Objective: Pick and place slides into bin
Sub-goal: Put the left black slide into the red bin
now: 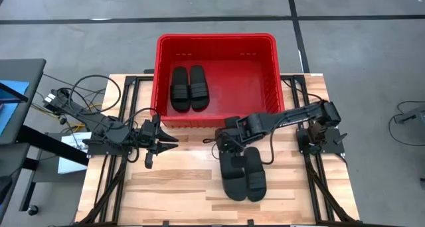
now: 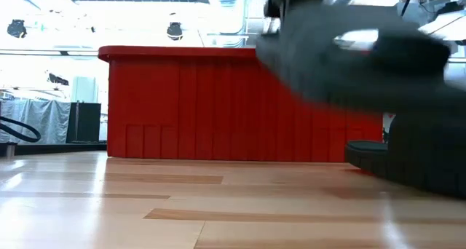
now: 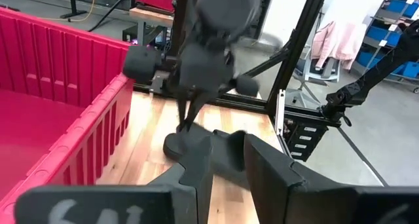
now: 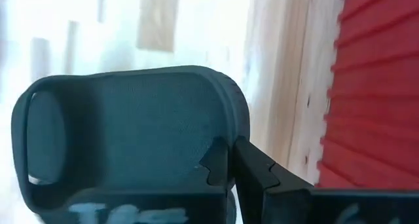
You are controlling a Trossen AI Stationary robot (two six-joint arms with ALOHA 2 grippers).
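The right gripper (image 1: 229, 146) is pinched on the heel end of one of two slides, lifted above the table (image 1: 243, 175), just in front of the bin (image 1: 216, 41). Two more slides (image 1: 189, 87) lie side by side inside the bin's left half. The left gripper (image 1: 166, 141) hovers nearby over the table (image 1: 172, 187), fingers nearly closed and holding nothing.

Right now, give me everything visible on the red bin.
The bin is a large rectangular red tub, plastic by its look, with a rolled rim and finely ribbed walls. It stands upright at the table's far edge, open at the top. Two black slides lie side by side on its floor toward its left end; the rest of the floor is bare. The right gripper works just outside its near wall, not touching it in the high view.
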